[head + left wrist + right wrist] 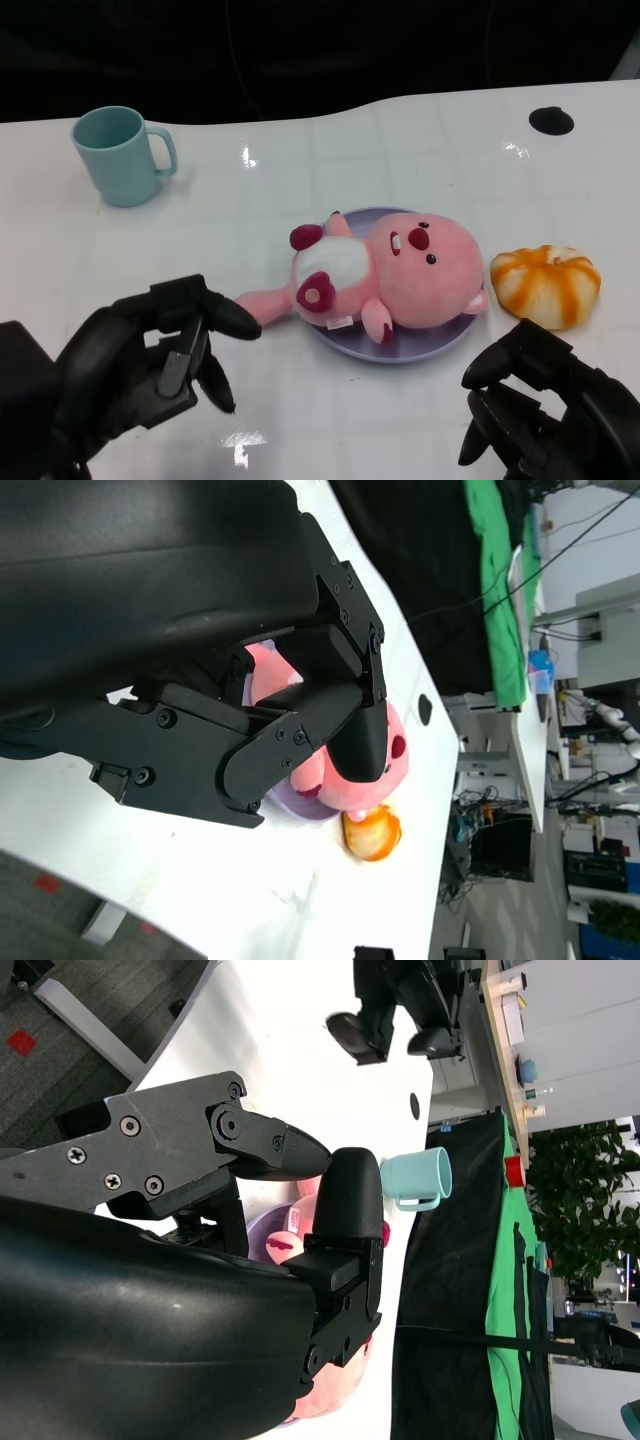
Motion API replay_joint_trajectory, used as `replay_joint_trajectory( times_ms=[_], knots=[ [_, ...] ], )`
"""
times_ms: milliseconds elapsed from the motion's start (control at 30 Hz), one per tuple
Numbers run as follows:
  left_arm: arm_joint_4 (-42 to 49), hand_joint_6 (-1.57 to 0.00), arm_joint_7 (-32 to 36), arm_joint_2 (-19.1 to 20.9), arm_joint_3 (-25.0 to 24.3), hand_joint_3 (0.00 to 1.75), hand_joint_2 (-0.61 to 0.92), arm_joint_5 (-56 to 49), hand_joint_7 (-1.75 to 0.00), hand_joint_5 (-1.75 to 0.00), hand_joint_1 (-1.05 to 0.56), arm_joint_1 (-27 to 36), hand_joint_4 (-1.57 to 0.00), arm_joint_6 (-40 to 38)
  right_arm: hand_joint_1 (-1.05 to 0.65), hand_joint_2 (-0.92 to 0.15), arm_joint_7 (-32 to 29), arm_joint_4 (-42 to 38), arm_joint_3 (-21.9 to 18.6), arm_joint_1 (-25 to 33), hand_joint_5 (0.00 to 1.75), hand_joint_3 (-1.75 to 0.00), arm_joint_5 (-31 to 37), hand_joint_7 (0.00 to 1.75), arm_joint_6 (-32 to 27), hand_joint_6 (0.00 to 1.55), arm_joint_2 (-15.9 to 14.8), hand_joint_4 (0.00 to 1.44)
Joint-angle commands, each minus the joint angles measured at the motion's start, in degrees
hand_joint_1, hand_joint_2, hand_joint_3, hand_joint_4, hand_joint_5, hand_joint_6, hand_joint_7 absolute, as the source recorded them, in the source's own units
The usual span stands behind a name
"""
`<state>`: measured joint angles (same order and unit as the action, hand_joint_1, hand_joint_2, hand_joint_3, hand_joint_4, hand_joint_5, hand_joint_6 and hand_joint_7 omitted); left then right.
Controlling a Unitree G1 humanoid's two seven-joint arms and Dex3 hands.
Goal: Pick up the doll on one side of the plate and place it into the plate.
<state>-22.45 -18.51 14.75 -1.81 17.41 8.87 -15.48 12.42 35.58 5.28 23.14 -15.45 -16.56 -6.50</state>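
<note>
Right robot hand (300, 1250) fronts doll (300, 1222), teal mug (418, 1178).

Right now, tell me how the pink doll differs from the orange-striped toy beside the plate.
The pink doll lies on the purple plate, its tail hanging over the rim; the orange-striped toy sits on the table to the plate's right. The doll is larger and sprawled; the toy is a compact round shape. Neither hand touches either one.

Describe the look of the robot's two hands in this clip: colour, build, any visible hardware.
Both the left hand and the right hand are matte black with blocky, angular finger segments ending in rounded tips. The wrist views show a smooth rounded black shell behind each hand and small silver screws at the finger links. No markings or cables are visible.
</note>
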Motion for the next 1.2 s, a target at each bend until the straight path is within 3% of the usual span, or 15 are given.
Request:
replay_joint_trajectory(
  times_ms=[33,267,600,1200],
  knots=[
    [-2.6,-0.82,1.5,0.2,-0.7,1.32,0.48,0.0,-1.48,-1.73,-0.07,1.8,-0.84,-3.1,-0.34,-0.92,-0.1,0.3,-0.5,-0.1,1.75,-0.60,-0.6,1.63,0.0,0.41,-0.3,0.53],
    [-4.1,-0.81,1.7,0.1,-0.7,1.40,0.46,0.9,-1.63,-1.75,-0.04,3.7,-0.88,-7.9,-0.34,-0.92,0.2,0.0,-1.3,-0.3,1.74,-0.60,-1.3,1.62,-0.1,0.41,-0.7,0.52],
    [-1.0,-0.73,0.7,0.2,-1.1,1.30,0.52,1.0,-1.73,-1.75,-0.06,3.9,-0.88,-8.4,-0.33,-0.92,-0.4,-0.6,-1.6,-0.1,1.74,-0.60,-0.2,1.62,1.1,0.41,-0.3,0.53],
    [4.7,-0.73,-1.4,-0.4,-0.6,1.35,0.48,0.6,-1.73,-1.75,-0.04,3.2,-0.88,-5.1,-0.31,-0.90,0.1,-4.0,-1.6,0.5,1.75,-0.62,0.7,1.65,5.8,0.41,0.3,0.55]
  ],
)
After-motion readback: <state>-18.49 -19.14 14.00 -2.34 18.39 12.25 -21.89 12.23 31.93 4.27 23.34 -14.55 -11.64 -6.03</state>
